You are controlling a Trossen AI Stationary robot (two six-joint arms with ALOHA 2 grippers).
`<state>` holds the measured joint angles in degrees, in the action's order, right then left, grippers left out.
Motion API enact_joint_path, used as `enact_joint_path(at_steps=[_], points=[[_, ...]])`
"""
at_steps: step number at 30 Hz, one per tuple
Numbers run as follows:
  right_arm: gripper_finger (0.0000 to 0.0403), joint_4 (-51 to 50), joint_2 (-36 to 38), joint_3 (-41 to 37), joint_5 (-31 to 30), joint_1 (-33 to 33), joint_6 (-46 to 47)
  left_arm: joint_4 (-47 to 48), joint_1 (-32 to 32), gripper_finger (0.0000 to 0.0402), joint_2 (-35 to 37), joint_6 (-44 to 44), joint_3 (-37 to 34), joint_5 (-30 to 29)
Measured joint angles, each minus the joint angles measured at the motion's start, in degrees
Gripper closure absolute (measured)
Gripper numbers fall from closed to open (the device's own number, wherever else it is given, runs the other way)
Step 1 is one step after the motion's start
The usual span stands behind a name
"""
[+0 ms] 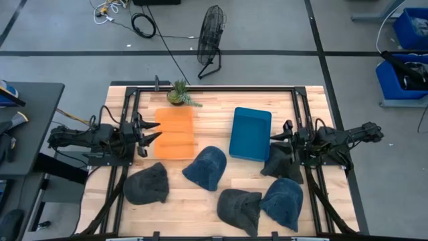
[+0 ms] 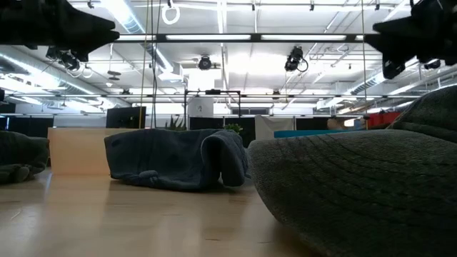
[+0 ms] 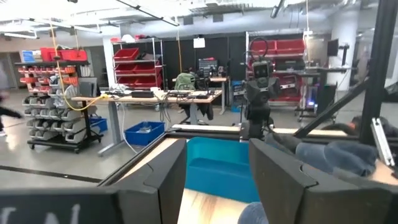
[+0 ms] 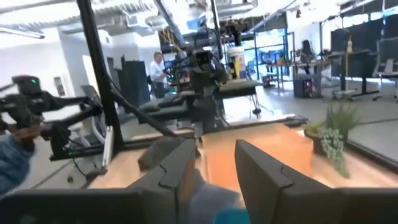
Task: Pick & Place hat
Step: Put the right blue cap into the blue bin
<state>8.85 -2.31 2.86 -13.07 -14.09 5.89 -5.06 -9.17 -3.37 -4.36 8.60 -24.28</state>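
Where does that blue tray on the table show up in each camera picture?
High view: blue tray, centre-right, beside the orange tray.
Low view: thin blue edge, just right of centre.
Left wrist view, between the fingers.
Right wrist view: small blue patch, bottom centre.
Shared landmark: orange tray.

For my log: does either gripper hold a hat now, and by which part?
Nothing is held. The left gripper and right gripper are both open and empty.
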Motion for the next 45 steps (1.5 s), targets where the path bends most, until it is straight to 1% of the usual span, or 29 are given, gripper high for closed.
enact_joint_path(at_steps=[3, 5, 7, 11, 13, 15, 17, 20, 24, 26, 28, 30, 31, 33, 36, 37, 42, 45], points=[[0.0282, 0.2, -0.1, 4.1, 1.9, 0.0, -1.9, -1.0, 0.0, 0.0224, 0.0, 0.3, 0.0, -0.3], [0.0282, 0.3, -0.2, 7.5, 3.1, 0.0, -5.1, -1.7, 0.0, 0.0224, 0.0, 0.6, 0.0, -1.6], [0.0282, 0.3, -0.6, 10.9, 5.8, 0.0, -7.2, -1.8, 0.0, 0.0225, 0.0, 1.6, 0.0, -3.6], [0.0278, 0.1, -4.8, 15.9, 13.4, 0.0, -4.2, -1.9, 0.0, 0.0225, 0.0, 3.6, 0.0, -6.7], [0.0272, -2.2, -8.7, 17.6, 14.0, 0.0, -1.5, -2.4, 0.0, 0.0225, 0.0, 3.7, 0.0, -6.7], [0.0266, -6.0, -12.9, 19.7, 14.0, 0.0, 2.4, -3.5, 0.0, 0.0225, 0.0, 4.4, 0.0, -6.8], [0.0259, -9.7, -17.4, 21.9, 13.3, 0.0, 6.0, -4.8, 0.0, 0.0225, 0.0, 7.3, 0.0, -7.1], [0.0253, -14.0, -24.8, 25.2, 13.6, -0.1, 10.1, -6.1, 0.0, 0.0225, 0.0, 8.9, 0.0, -9.1], [0.0252, -16.6, -37.0, 30.9, 17.8, -0.9, 17.1, -6.3, 0.0, 0.0225, 0.0, 8.0, 0.0, -11.4], [0.0252, -21.3, -43.1, 34.8, 21.0, -2.1, 21.2, -6.3, 0.0, 0.0225, 0.0, 8.0, 0.0, -11.9], [0.0252, -27.1, -48.9, 39.1, 22.3, -4.0, 25.7, -6.3, 0.0, 0.0225, 0.0, 8.0, 0.0, -11.9], [0.0252, -32.4, -54.3, 42.9, 23.3, -6.4, 28.1, -6.0, 0.0, 0.0225, 0.0, 7.8, 0.0, -11.9], [0.0252, -34.7, -56.9, 44.5, 23.7, -7.6, 28.8, -6.0, 0.0, 0.0225, 0.0, 7.7, 0.0, -11.9], [0.0252, -39.7, -61.3, 47.2, 25.7, -9.4, 33.4, -6.0, 0.0, 0.0225, 0.0, 7.7, 0.0, -11.9], [0.0252, -46.6, -66.6, 50.2, 31.3, -11.6, 45.0, -5.8, 0.0, 0.0225, 0.0, 7.7, 0.0, -11.9], [0.0252, -49.0, -68.0, 50.6, 32.3, -12.4, 48.4, -5.8, 0.0, 0.0225, 0.0, 7.6, 0.0, -11.9], [0.0252, -56.1, -73.7, 50.6, 34.0, -17.7, 63.2, -5.8, 0.0, 0.0225, 0.0, 7.6, 0.0, -12.0], [0.0252, -56.0, -77.2, 50.3, 37.1, -20.8, 67.1, -5.8, 0.0, 0.0225, 0.0, 6.7, 0.0, -12.0]])
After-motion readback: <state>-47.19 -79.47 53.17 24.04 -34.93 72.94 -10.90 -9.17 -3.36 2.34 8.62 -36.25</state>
